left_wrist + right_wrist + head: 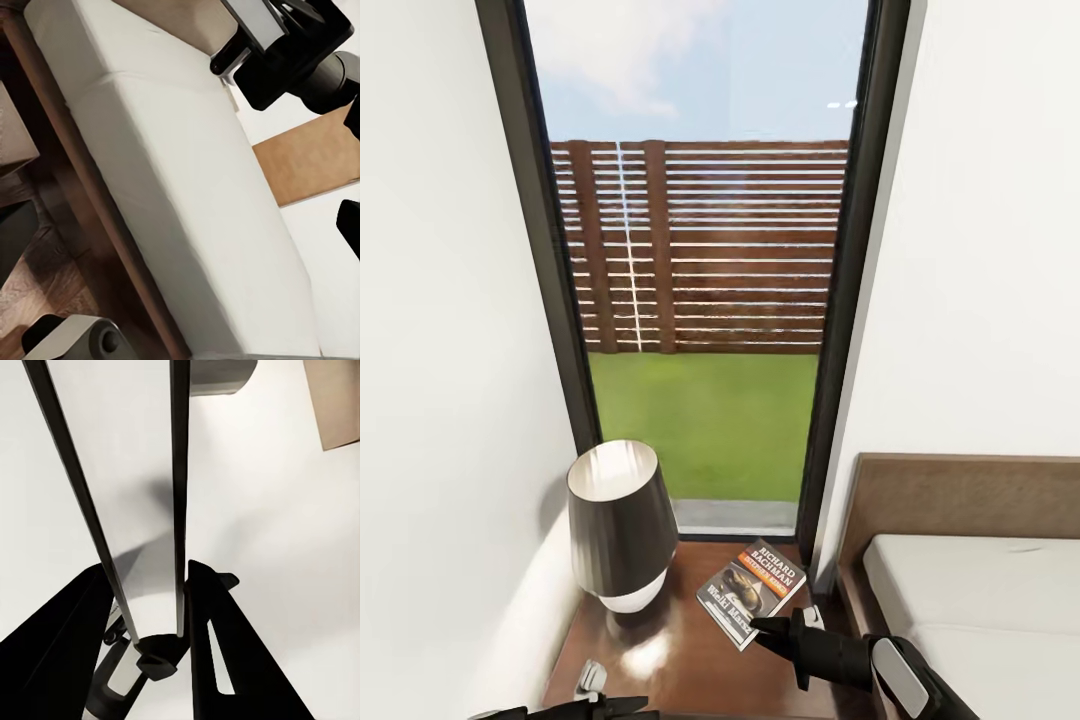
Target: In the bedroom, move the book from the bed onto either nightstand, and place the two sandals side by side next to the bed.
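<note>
On the nightstand (660, 650), the book (752, 592) reads "RICHARD BACHMAN".

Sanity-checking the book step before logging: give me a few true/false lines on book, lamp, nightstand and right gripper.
1. The book lies on the nightstand. True.
2. The book lies on the bed. False: the mattress part in view is bare.
3. A lamp stands on the nightstand, to the left of the book. True.
4. The right gripper is shut on the book. False: its fingers are apart, beside the book's near edge.
5. The book lies cover down. False: cover lettering faces up.
</note>
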Tool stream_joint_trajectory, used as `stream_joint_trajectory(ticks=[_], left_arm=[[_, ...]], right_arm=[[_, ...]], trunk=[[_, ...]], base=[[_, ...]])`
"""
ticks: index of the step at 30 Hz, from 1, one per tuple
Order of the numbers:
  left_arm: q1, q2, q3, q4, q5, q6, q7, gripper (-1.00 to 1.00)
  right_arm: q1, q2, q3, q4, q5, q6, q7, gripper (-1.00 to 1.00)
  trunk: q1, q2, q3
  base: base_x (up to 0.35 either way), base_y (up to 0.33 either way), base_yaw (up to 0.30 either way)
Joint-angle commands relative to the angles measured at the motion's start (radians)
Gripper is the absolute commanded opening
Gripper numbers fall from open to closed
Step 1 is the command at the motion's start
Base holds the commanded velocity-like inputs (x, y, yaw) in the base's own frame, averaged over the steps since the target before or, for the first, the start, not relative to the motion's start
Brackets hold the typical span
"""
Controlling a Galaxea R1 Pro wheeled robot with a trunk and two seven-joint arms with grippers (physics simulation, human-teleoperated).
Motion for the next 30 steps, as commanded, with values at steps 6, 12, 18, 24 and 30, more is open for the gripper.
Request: stream_joint_trajectory(ticks=[6, 12, 18, 24, 30], left_arm=[[-0.001, 0.001, -0.008, -0.004, 0.009, 0.010, -0.016, 1.00], [-0.007, -0.019, -0.003, -0.035, 0.007, 0.014, -0.047, 1.00], [-0.017, -0.008, 0.000, -0.303, 0.004, 0.166, -0.048, 1.00], [-0.020, 0.001, 0.013, -0.404, 0.002, 0.221, -0.044, 1.00], [-0.021, 0.006, 0.029, -0.415, 0.002, 0.225, -0.045, 1.00]], right_arm=[[-0.001, -0.001, 0.004, 0.000, -0.001, 0.001, 0.005, -1.00], [-0.001, 0.000, 0.004, 0.001, -0.001, 0.000, 0.004, -1.00], [-0.001, 0.001, 0.004, 0.000, -0.001, 0.000, 0.004, -1.00], [-0.001, 0.001, 0.005, 0.000, -0.001, 0.000, 0.004, -1.00], [-0.001, 0.001, 0.005, 0.000, -0.001, 0.000, 0.004, -1.00]], trunk=[[0.023, -0.043, -0.020], [0.046, -0.085, -0.039], [0.069, -0.127, -0.058], [0.092, -0.169, -0.077], [0.115, -0.211, -0.095]], base=[[0.000, 0.000, 0.000], [0.000, 0.000, 0.000], [0.000, 0.000, 0.000], [0.000, 0.000, 0.000], [0.000, 0.000, 0.000]])
